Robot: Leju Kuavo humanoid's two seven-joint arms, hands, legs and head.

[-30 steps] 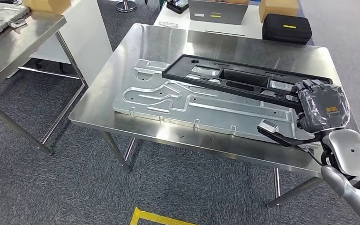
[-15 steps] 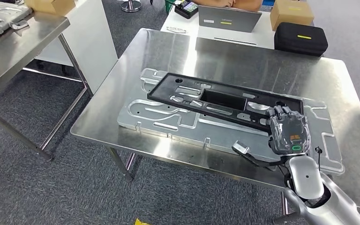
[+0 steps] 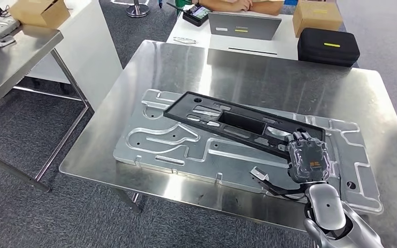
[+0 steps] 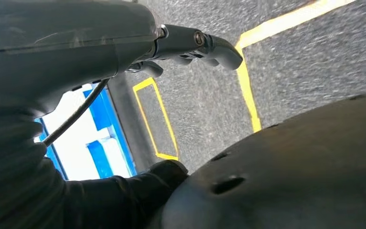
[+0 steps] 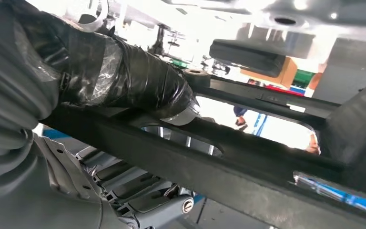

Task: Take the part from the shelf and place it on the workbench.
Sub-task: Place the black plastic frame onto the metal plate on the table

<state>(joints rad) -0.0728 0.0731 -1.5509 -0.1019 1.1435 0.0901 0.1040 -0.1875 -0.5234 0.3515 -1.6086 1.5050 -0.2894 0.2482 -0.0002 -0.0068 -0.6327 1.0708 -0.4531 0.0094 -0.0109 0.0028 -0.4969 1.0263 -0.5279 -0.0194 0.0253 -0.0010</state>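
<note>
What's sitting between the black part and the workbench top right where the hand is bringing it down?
A large machined aluminium plate lies flat on the workbench, directly beneath the black part that the right hand grips at one end. The part would meet that plate, not bare bench.

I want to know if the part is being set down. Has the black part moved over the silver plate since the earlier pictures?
Yes. The black part, held by the right hand, has come toward the robot across the silver plate, away from its far edge.
</note>
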